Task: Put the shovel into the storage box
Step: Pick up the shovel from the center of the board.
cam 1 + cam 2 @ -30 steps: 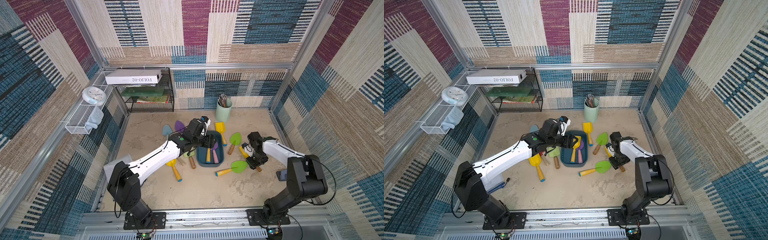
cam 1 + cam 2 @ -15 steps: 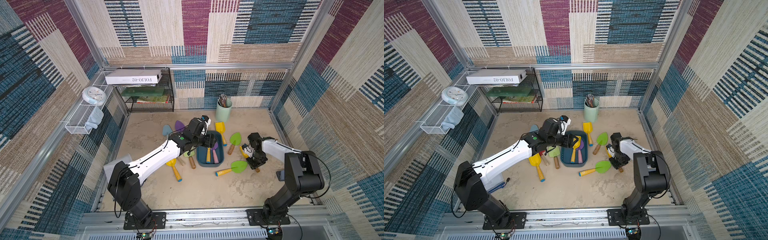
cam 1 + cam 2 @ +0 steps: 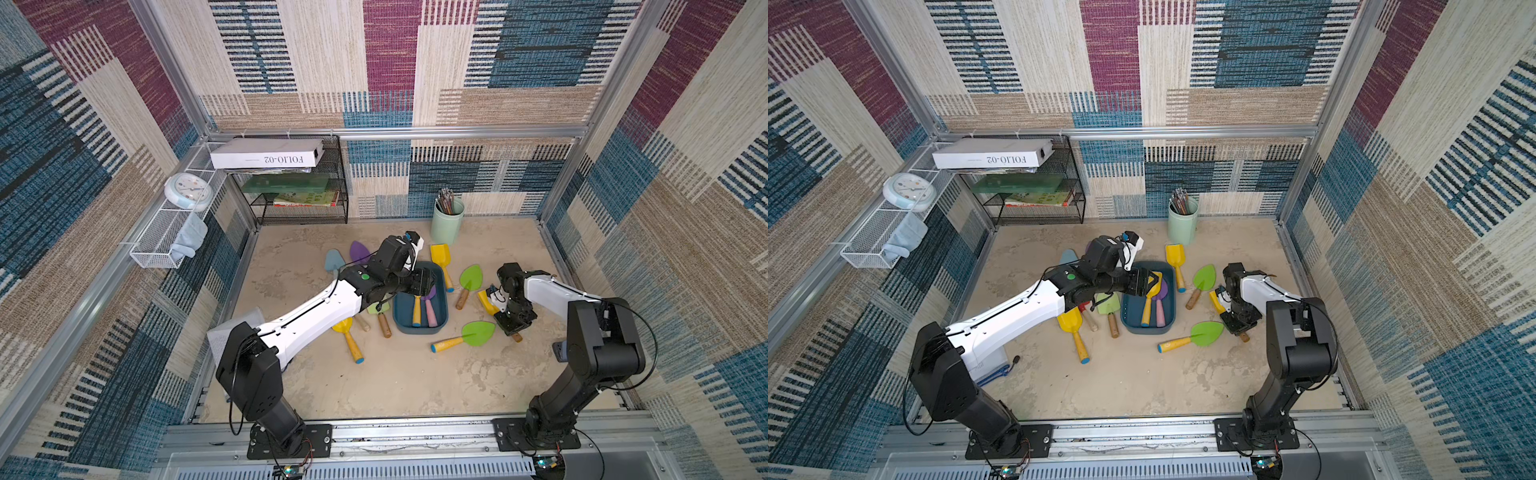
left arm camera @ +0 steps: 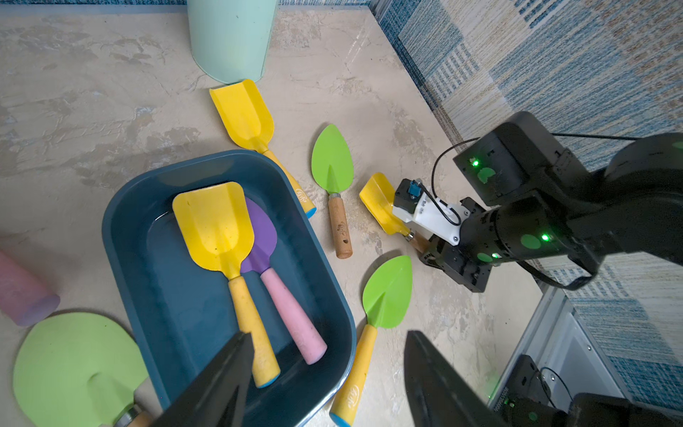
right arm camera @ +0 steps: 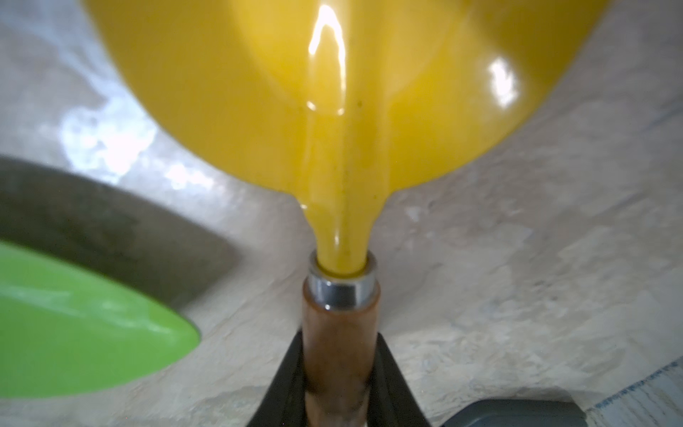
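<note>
The right gripper (image 5: 340, 355) was clamped on the wooden handle of the yellow shovel (image 5: 332, 111), apparently low on the worktop (image 3: 395, 382), right of the mid-frame storage box (image 3: 419, 329) in a top view, above which the left gripper (image 4: 327, 334) hung open, empty.

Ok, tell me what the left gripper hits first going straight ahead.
Likely the rim of the storage box, or the green shovel with the yellow handle just past it; depth is unclear.
</note>
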You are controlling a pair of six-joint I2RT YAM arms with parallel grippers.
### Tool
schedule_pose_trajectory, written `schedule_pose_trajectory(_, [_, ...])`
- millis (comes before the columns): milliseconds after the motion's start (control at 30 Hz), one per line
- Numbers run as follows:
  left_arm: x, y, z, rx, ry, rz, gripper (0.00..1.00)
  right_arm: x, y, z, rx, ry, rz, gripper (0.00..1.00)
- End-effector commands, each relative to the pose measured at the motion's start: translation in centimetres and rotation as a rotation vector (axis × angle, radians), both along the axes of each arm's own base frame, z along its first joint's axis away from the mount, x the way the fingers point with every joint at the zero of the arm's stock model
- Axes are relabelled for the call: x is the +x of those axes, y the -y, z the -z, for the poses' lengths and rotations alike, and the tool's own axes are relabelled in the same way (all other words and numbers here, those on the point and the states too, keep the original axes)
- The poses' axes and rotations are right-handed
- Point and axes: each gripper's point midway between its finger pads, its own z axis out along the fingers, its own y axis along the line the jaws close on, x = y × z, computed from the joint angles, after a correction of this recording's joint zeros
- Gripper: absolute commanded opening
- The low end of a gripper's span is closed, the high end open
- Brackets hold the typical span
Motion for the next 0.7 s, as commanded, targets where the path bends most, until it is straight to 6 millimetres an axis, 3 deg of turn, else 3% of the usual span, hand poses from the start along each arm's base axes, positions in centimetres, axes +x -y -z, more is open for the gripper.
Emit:
schedule_pose_trajectory(0, [-0.3,0.7,-0.1,-0.023,0.013,0.028,0.68,2.6,0.4,-1.8,-0.020,0.121,0.026,0.00])
schedule_pose_trajectory(300, [-0.7,2.6,0.3,-0.133,0.031,0.080,0.68,6.2,-1.6,-7.5,0.114,0.358,0.066,0.00])
schedule_pose_trajectory(667, [0.5,5.1,0.3,-0.197,0.090,0.089,0.68,7.8,-7.4,-11.7,0.396,0.479,0.057,0.00])
